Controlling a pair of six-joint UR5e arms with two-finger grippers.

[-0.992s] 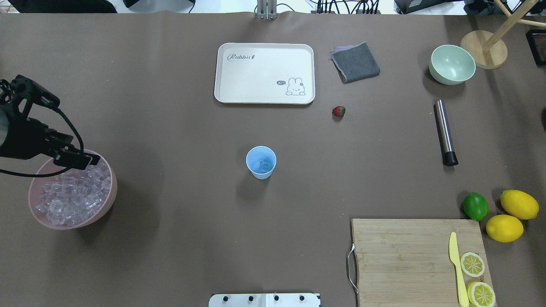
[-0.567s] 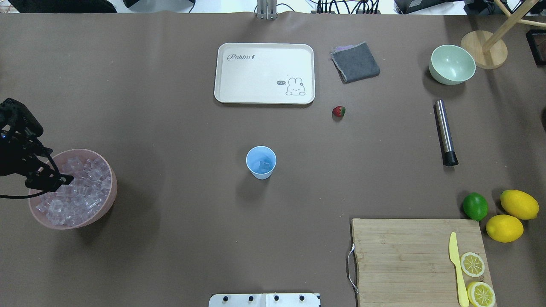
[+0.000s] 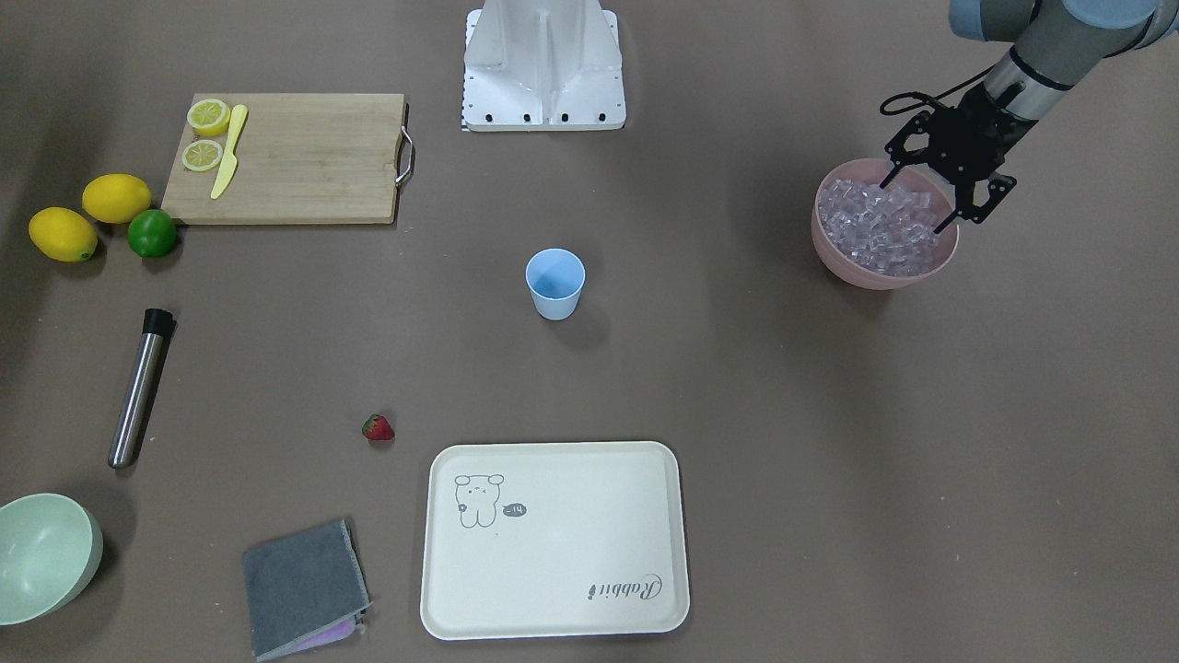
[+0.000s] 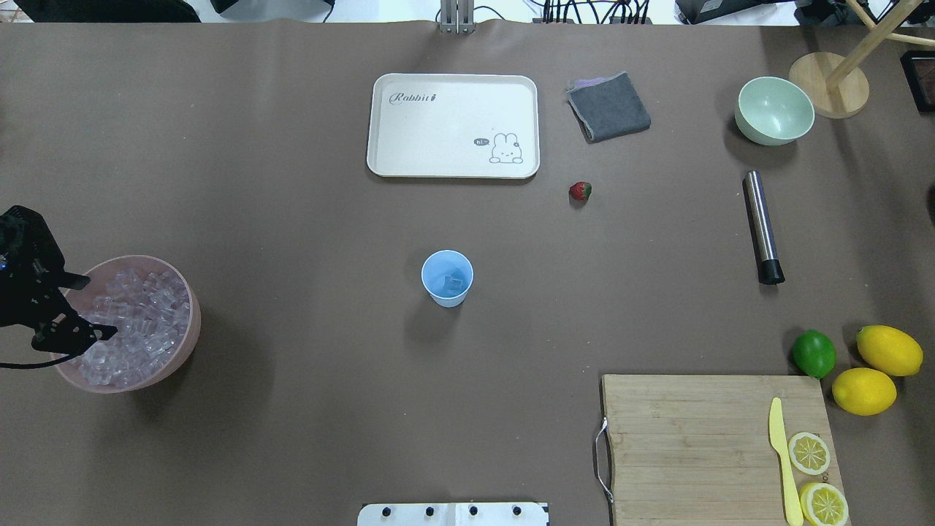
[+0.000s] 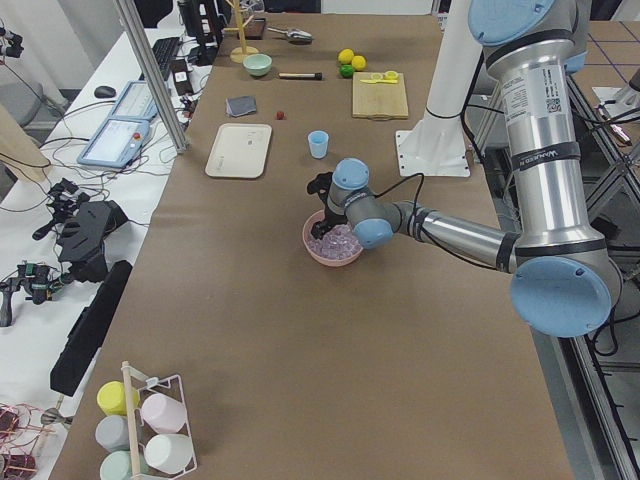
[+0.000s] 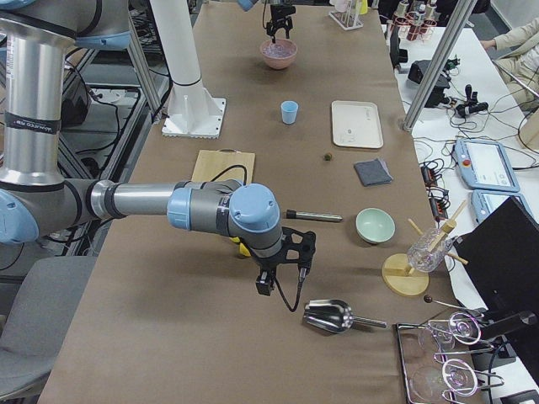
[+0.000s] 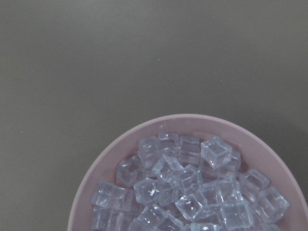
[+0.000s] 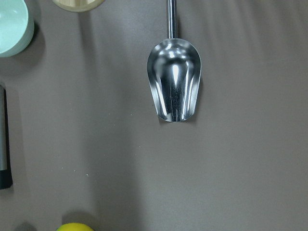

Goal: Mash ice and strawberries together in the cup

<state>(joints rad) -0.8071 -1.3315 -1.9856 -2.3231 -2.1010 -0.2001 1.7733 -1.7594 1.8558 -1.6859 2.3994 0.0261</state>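
Ice cubes, clear and lilac-tinted, heaped in round pink bowl. My left pincer spread wide, empty, tips above the heap. Small light-blue plastic cup mid-table; small red strawberry well apart. Risk: slick cube squirts free on closing. Cream rectangular tray reads "Rabbit".

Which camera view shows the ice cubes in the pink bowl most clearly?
The left wrist-mounted view: the ice is close up, single cubes distinct in the pink bowl. The front-facing and overhead views show the pile small, with the left gripper partly over it. Both side views show it tiny.
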